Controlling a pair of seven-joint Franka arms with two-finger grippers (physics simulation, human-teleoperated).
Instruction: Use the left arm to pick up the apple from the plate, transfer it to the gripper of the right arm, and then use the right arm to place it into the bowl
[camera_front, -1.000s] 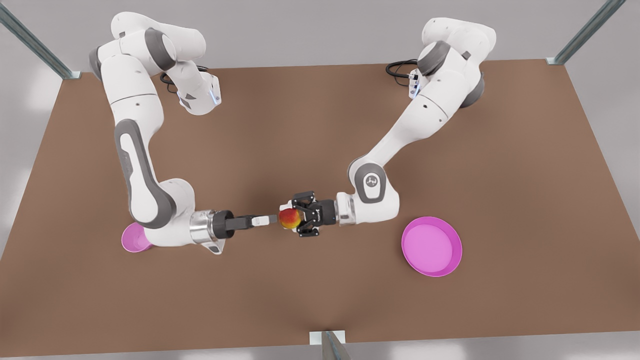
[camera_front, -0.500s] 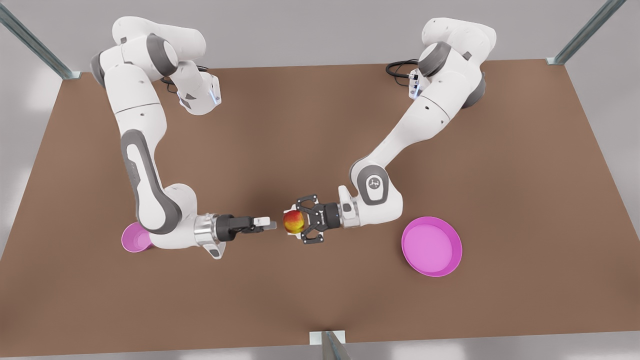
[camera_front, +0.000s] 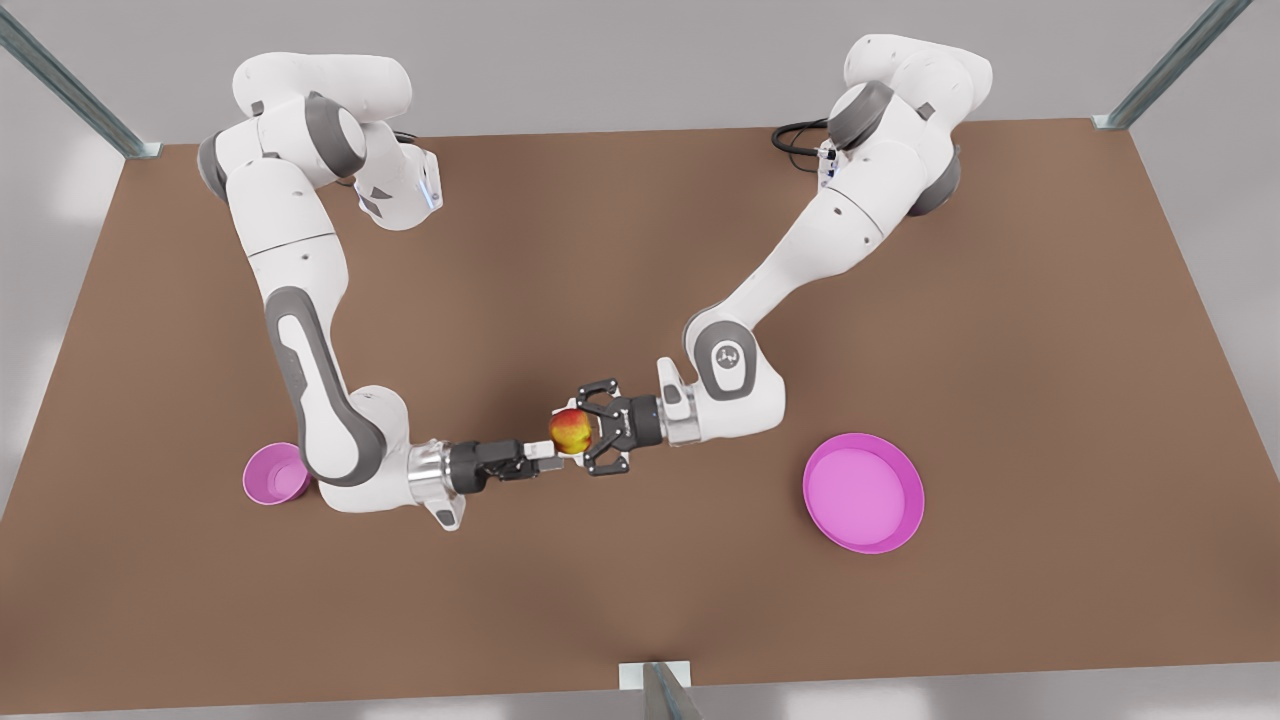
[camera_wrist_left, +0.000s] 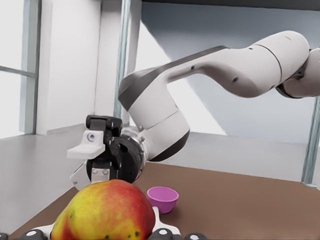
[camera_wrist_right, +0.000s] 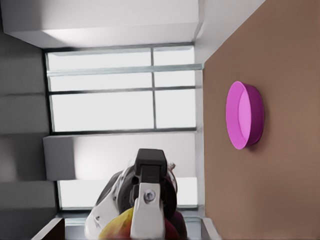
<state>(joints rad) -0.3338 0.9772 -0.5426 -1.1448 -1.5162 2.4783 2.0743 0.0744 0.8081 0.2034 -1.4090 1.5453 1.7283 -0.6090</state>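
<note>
Brown tabletop (camera_front: 640, 250) under grey walls, metal frame posts at the corners. Going across the front view from its left: the bowl (camera_front: 272, 474) stands on the table, behind the right arm's elbow and well back from its fingers. Right gripper (camera_front: 548, 458), on the arm with the silver wrist cuff, reaches horizontally above the table; its pale fingers (camera_front: 545, 452) sit at the apple's edge, but whether they press on the fruit or stand apart cannot be told. The apple (camera_front: 569, 431) hangs in the air between the two grippers, off the plate, red with yellow patches. Left gripper (camera_front: 578, 432), black with linkage fingers, is clamped on the apple from the opposite side. In the left wrist view the apple (camera_wrist_left: 103, 212) lies directly ahead of the camera, the right gripper (camera_wrist_left: 82, 165) facing it beyond. The plate (camera_front: 863, 492) lies on the table, well behind the left gripper's wrist, bare.
</note>
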